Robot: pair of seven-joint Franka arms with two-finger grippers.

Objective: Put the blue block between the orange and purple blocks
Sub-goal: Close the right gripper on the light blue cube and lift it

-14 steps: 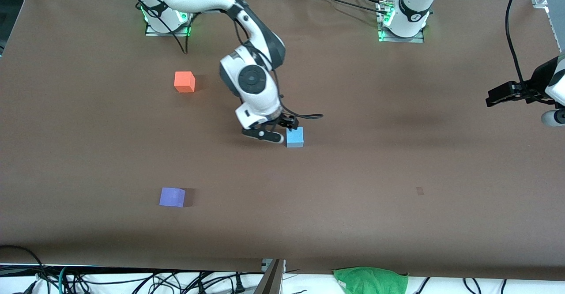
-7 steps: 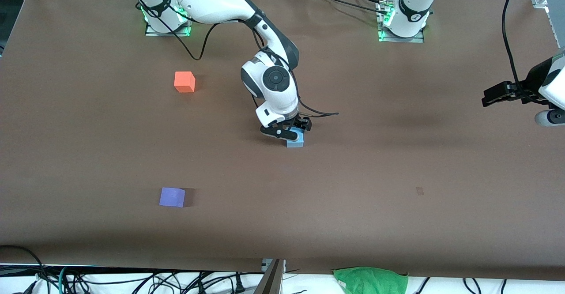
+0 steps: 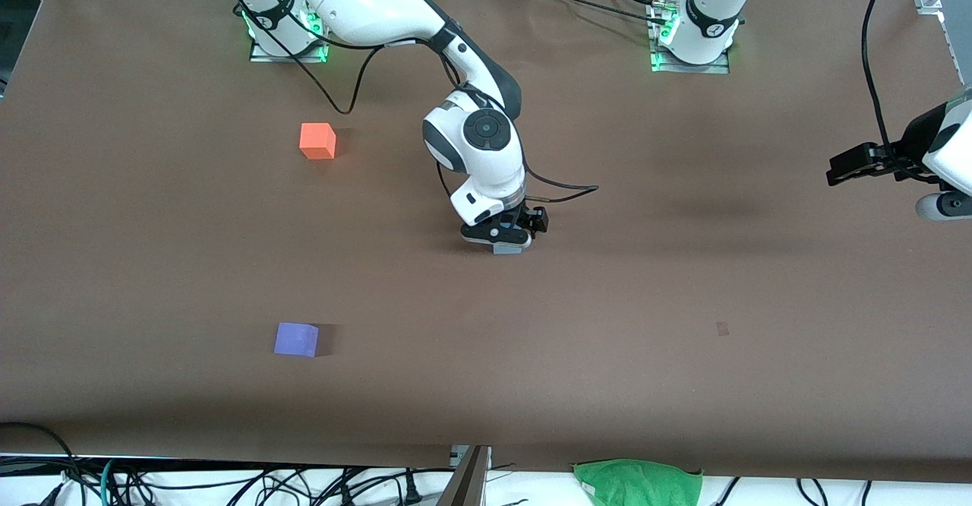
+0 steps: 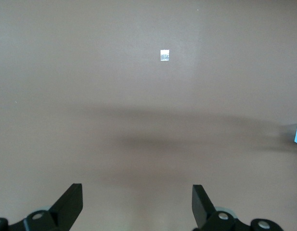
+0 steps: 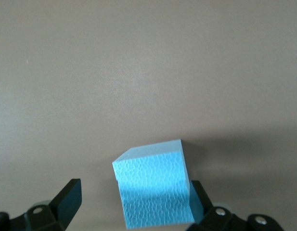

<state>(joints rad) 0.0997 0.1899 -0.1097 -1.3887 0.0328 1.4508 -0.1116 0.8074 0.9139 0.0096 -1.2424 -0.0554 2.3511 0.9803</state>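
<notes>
Purple block near the front camera at the right arm's end, orange block farther back, right gripper down over the blue block mid-table, fingers spread either side, not gripping, left gripper waiting, fingers apart.

On the plain brown table sit a light sky-blue block, a bright orange block and a violet-purple block, with a green cloth at the edge.

text: none legible | labels: none | numbers: none | signs: none
</notes>
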